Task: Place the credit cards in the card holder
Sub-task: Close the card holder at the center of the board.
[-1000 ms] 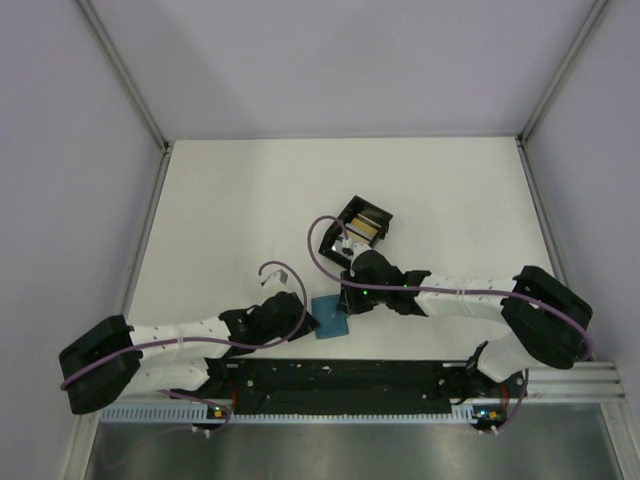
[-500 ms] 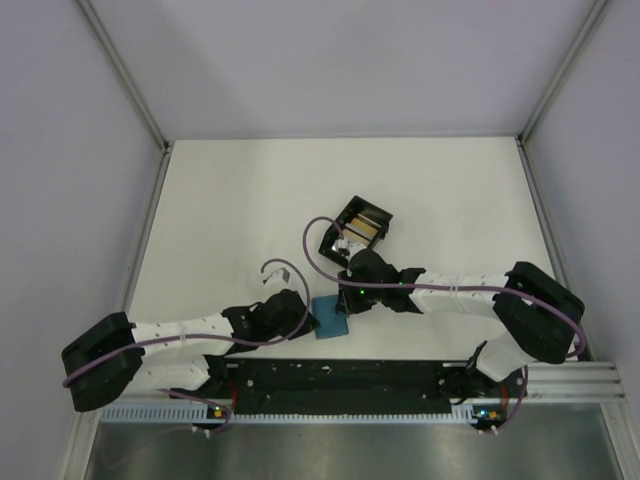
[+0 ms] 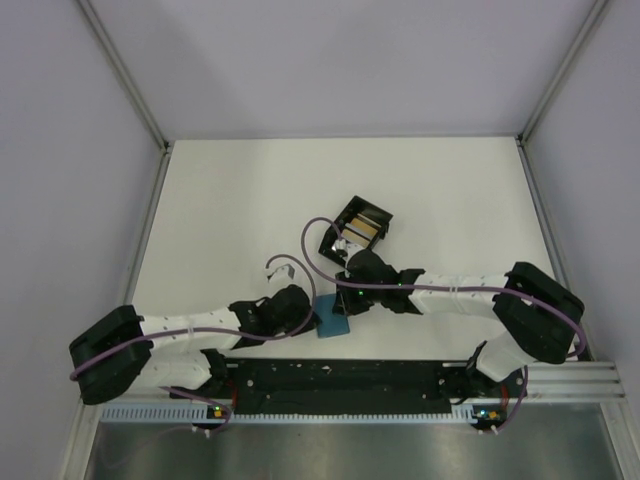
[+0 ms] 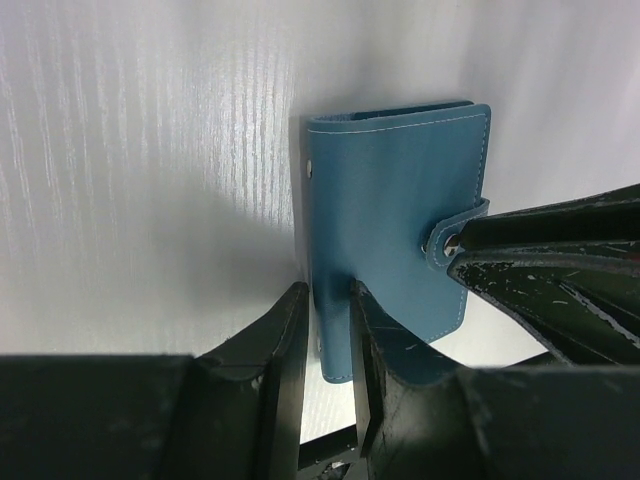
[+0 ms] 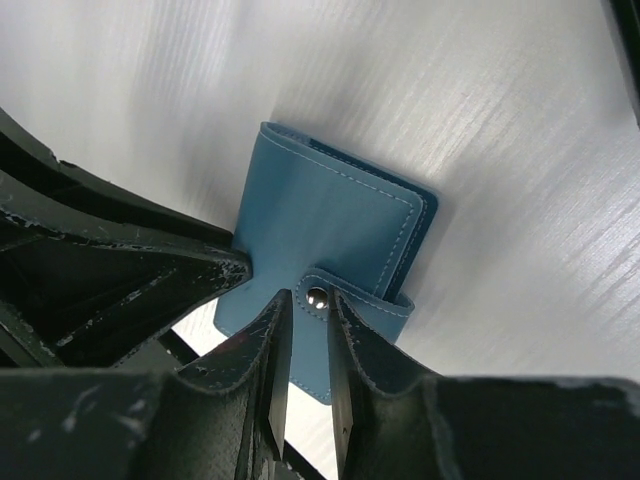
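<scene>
No text, label, brand or number can be read anywhere.

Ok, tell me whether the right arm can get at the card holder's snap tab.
Probably yes: the right gripper has its jaws either side of the snap tab; the left gripper grips the card holder elsewhere.

top: overhead, whole table | wrists: close, facing down | shared: card holder

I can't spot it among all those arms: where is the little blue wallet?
In the top view the card holder sits on the table near the front edge, between the left gripper and right gripper, just nearer than the black tray.
</scene>
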Motion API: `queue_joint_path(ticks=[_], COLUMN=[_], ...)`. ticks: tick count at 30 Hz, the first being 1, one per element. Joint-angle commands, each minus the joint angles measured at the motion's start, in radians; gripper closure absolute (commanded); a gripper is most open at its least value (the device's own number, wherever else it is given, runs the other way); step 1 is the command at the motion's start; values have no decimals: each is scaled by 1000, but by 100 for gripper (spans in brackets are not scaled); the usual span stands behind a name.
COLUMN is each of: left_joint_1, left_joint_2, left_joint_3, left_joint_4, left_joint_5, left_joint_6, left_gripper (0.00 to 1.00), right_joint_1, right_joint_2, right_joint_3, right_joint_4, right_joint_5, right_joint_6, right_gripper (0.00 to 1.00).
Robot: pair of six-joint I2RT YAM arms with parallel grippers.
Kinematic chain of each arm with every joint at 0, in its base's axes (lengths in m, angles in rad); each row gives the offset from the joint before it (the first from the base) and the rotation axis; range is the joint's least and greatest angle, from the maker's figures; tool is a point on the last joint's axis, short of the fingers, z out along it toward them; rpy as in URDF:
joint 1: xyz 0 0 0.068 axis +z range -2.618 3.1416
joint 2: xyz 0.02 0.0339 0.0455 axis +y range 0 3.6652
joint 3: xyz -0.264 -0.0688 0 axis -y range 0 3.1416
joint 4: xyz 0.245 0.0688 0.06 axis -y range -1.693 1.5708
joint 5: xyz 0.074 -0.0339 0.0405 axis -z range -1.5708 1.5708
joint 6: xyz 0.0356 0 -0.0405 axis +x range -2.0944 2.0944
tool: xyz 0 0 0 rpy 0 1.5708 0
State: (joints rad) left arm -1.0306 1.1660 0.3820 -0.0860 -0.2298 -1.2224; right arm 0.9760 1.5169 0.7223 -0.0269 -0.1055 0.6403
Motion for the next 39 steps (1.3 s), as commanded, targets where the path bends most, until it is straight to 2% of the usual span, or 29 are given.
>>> queue_joint_path(ticks=[1,16,25,39], left_joint_1=[-2,-3,-2,-2], left_joint_2=[23,23,21,23], left_joint_3=[26,21,20,24], left_joint_4=[-18,-15,-8,-12], left_joint_5=[-26,-26,-26,-39], left_joint_6=[23,24,27,26], left_gripper=[73,73,73,73], right_joint_1=[16,16,29,67], right_joint_2=[-1,42,88,103], right_joint_3=[14,28,65,49], right_joint_4=[59,48,-11,-67], right_joint_5=[-19,-2,13,44], right_joint_6=[9,6,-21,-67], right_gripper=[80,79,90,100])
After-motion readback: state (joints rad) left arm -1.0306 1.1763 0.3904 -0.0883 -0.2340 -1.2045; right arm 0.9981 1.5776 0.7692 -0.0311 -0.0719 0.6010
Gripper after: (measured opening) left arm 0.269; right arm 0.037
